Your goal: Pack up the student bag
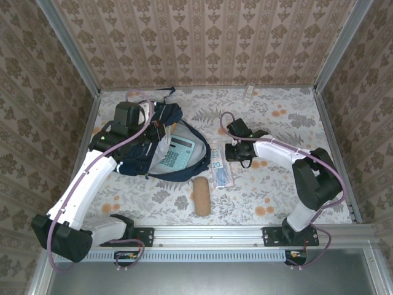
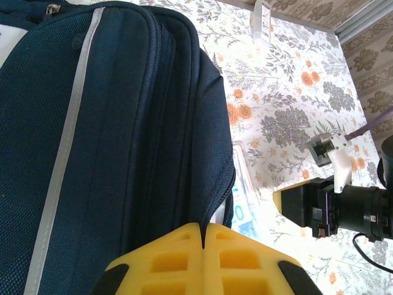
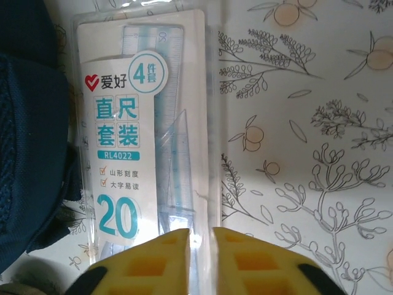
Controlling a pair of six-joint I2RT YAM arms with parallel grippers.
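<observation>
Yellow left jaws pinch the student bag (image 2: 110, 135); right jaws, slightly parted, overhang the ruler pack (image 3: 141, 123).

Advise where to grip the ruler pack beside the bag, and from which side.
Ruler pack: take its right long edge, coming in from the right over the bare table. It lies flat and thin, and its left edge sits close against the bag, leaving little room on that side. A tilted approach would probably help get under the edge.
</observation>
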